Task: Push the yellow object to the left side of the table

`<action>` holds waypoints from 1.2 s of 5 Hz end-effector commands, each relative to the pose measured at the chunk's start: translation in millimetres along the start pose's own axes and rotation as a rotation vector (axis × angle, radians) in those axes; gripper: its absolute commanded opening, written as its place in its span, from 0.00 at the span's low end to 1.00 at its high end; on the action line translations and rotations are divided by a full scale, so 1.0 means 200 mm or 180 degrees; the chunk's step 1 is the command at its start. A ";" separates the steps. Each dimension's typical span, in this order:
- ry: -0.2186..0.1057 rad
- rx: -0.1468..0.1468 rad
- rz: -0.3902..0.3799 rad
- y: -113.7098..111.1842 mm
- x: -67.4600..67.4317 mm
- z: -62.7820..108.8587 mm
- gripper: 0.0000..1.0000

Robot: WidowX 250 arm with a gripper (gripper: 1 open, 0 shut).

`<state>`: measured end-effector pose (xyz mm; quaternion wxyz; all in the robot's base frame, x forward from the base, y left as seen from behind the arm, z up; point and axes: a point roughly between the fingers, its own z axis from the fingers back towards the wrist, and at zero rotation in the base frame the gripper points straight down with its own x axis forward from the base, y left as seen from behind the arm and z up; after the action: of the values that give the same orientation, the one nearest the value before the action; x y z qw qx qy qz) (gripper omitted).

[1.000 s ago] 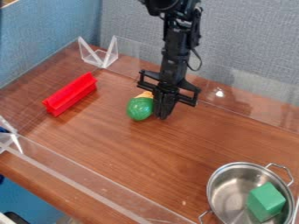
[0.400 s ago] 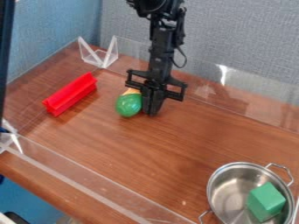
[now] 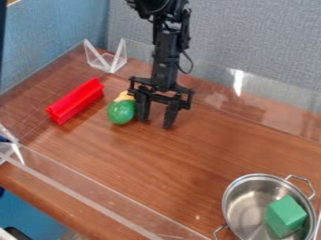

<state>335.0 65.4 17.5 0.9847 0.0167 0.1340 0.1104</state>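
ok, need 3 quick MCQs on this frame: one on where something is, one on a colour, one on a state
1. Where is the green cube?
A. Beside the red block
B. Inside the metal pot
C. Under the gripper

2. What colours does the yellow object show?
A. Pale yellow and green
B. Red and blue
C. All white

3. How do the jaws of the gripper stand?
A. Clamped on the red block
B. Apart, holding nothing
C. Shut on the cube

Answers:
1. B, the cube lies within the rim of the metal pot at lower right.
2. A, a green half faces the camera with a pale yellow part behind it.
3. B, the fingers stand spread above the table, just right of the toy, while the red block lies apart to the left.
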 end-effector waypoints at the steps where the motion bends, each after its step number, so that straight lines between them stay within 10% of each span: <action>1: -0.0211 -0.0017 -0.0015 0.07 -0.01 0.14 0.00; 6: -0.0336 -0.0049 -0.0487 0.17 -0.10 0.29 0.00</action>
<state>318.9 85.9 52.9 0.9917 -0.0037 0.1258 0.0247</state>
